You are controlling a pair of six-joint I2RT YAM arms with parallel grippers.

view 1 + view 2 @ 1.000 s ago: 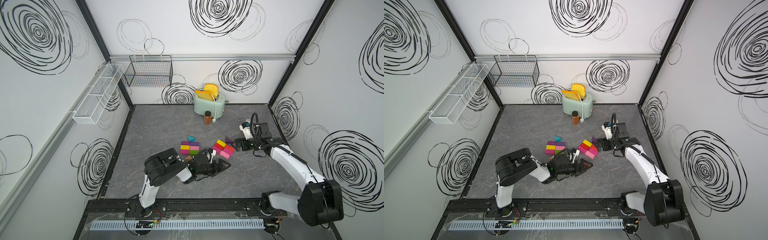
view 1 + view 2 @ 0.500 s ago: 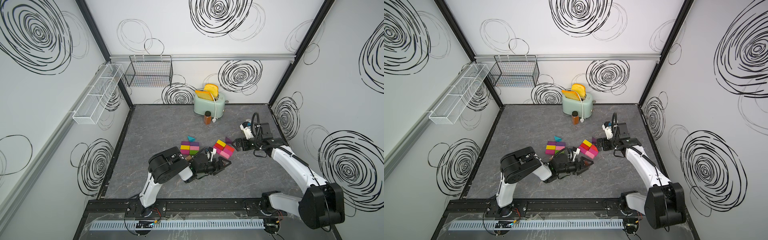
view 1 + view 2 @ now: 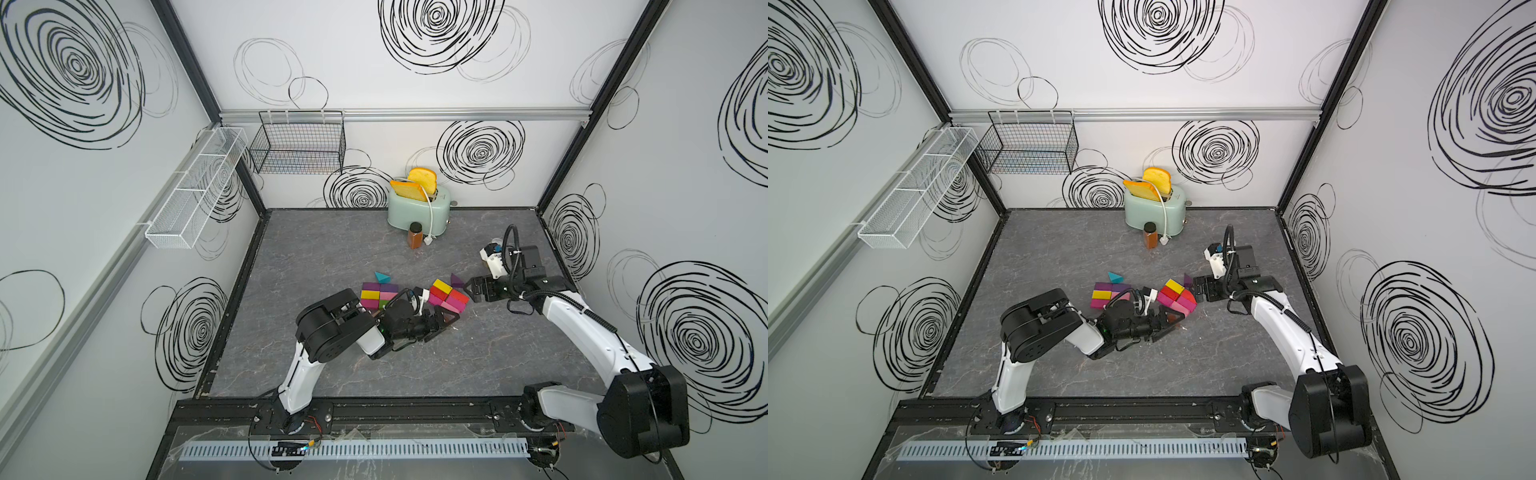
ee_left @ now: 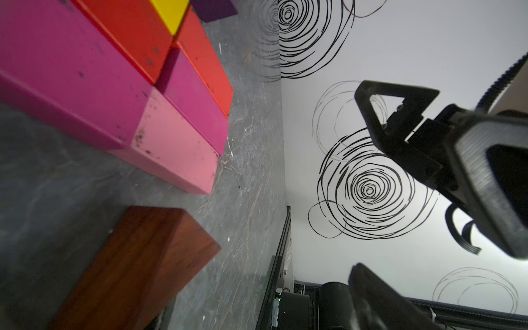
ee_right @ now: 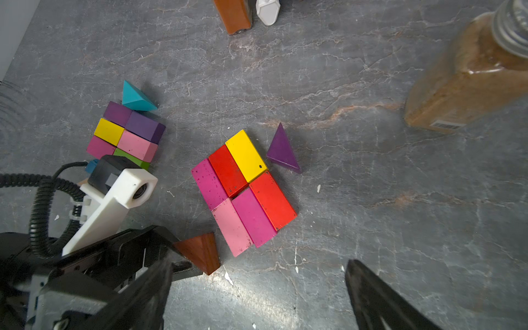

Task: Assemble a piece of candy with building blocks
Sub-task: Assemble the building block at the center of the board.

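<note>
Grey tabletop (image 3: 332,257), toaster (image 3: 411,210) only in top views

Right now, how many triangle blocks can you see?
3. Teal wedge beside the purple bricks; purple wedge beside the yellow brick; brown wedge near the pink brick. Others may hide under the left arm.

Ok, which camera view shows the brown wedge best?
The right wrist view: the brown wedge shows nearly whole and sharp. The left wrist view crops it, close up; both top views show only a tiny, partly hidden sliver.
</note>
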